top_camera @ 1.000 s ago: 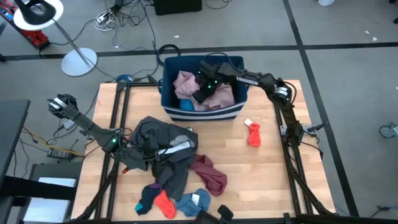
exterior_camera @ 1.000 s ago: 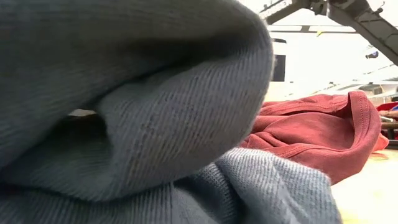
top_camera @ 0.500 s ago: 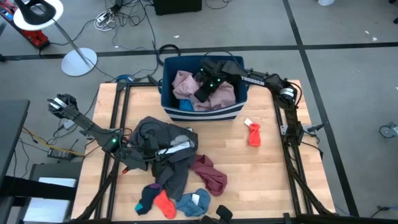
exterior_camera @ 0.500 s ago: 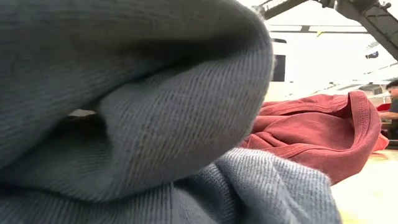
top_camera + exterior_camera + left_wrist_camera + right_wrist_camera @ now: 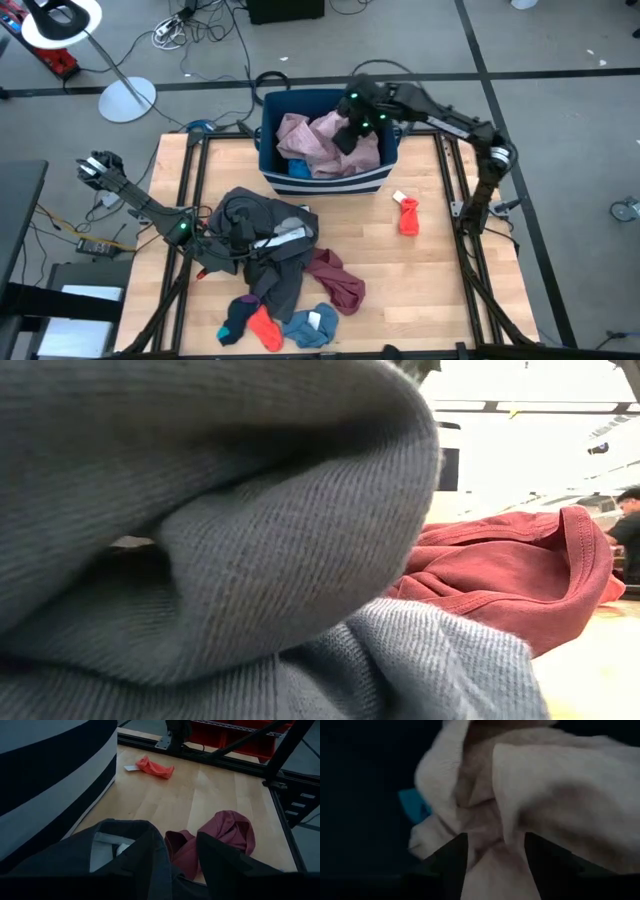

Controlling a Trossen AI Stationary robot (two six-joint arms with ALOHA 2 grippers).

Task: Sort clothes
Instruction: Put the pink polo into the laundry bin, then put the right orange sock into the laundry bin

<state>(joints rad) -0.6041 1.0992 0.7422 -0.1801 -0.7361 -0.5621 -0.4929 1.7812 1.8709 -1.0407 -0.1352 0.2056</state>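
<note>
One pale pink garment (image 5: 318, 140) in bin (image 5: 270, 170) | right gripper (image 5: 345, 137) above, fingers parted, empty

No lettering can be read anywhere; the orange-red garment (image 5: 155, 767) carries a white tag, apparently blank.

The setting was a robotics lab or workshop rather than a home. A wooden table (image 5: 420, 270) edged with a black metal frame (image 5: 190, 200) stood on a grey floor (image 5: 560, 60) marked with dark lines, and loose cables (image 5: 200, 30) trailed across it. A round-topped stand (image 5: 125, 98) with a round white base stood nearby. Red storage bins (image 5: 235, 732) sat beyond the table. A person (image 5: 628, 525), possibly seated, appeared in the bright room behind.
</note>
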